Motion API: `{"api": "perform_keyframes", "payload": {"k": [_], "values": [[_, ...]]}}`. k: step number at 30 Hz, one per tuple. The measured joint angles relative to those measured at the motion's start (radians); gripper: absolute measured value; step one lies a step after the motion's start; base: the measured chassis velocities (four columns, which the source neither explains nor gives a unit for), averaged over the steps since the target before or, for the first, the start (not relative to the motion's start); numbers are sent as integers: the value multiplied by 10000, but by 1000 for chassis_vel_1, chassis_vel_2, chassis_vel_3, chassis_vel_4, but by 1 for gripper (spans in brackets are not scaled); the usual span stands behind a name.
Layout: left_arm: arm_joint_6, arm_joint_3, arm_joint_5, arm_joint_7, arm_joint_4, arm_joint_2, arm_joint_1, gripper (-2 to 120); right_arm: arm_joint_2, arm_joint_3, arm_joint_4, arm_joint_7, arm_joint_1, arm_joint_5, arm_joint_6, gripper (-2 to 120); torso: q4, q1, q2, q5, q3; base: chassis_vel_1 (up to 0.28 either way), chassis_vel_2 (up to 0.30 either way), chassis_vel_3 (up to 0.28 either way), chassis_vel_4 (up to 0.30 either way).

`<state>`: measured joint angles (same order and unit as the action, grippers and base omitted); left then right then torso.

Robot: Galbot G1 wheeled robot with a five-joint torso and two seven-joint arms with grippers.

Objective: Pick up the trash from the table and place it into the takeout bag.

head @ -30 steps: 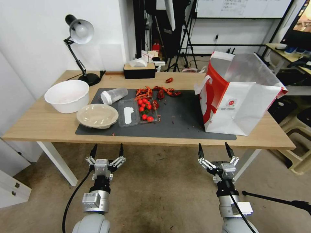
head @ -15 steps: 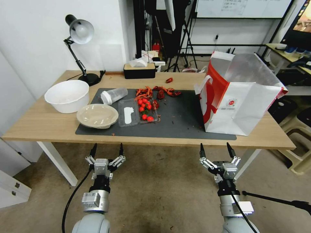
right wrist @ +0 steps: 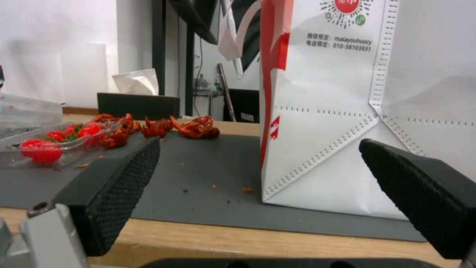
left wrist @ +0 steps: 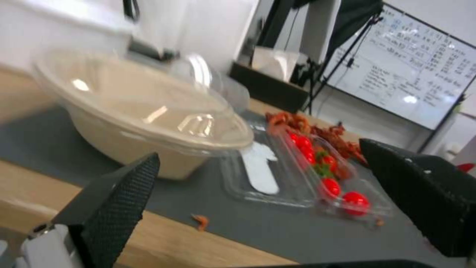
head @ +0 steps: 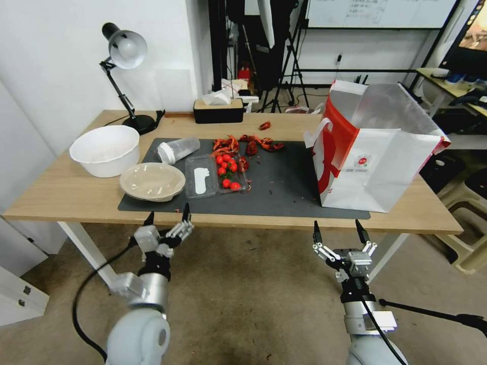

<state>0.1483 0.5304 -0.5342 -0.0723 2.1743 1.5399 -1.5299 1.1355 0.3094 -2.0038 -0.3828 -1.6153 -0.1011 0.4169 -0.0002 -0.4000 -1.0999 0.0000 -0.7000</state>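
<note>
Head view: the left gripper (head: 166, 215) is at the near edge of the table (head: 61, 195), fingers spread and empty; the shallow beige bowl (head: 152, 181) lies just beyond and slightly to its left, on the dark grey mat (head: 284, 182). The clear lidded cup (head: 178, 149) lies on its side farther back, long axis running left-right. The right gripper (head: 335, 234) hangs lower, before the table edge, jaws likewise apart and empty; the takeout bag (head: 378, 152) stands beyond it, mouth open upward. The left arm is judged nearer the bowl. Left wrist view: the bowl (left wrist: 139, 119) sits ahead between the spread fingertips (left wrist: 124, 193), its rim overhanging; a clear clamshell tray (left wrist: 297, 178) holding red tomatoes lies just beside the bowl, toward the opposite finger, leaving little side room. Right wrist view: the bag wall (right wrist: 347, 111) rises directly ahead; open mat lies between it and the red shell scraps (right wrist: 193, 128).
</note>
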Motion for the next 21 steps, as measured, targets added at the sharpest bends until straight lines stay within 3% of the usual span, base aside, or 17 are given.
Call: {"api": "perform_keyframes", "payload": {"k": [5,9,16,21], "values": [[1204,103,-1720,-918,140,-291,475,100,4,0,-35,-25,44,26,-25,100,1,0,-1,-1,-1,0,0,0,0],[1674,262,-2836,-1631,-41,-526,918,100,6,-12,-55,-39,55,42,-61,100,1,0,-1,-1,0,0,0,0,0],[1893,528,-3909,-2387,-395,-859,1455,100,3,-56,-103,-67,124,87,-142,100,2,0,0,-1,0,0,0,0,0],[1886,639,-4127,-2529,-606,-1022,1649,100,12,-92,-120,-87,170,129,-191,100,2,0,0,-1,0,0,0,0,0]]}}
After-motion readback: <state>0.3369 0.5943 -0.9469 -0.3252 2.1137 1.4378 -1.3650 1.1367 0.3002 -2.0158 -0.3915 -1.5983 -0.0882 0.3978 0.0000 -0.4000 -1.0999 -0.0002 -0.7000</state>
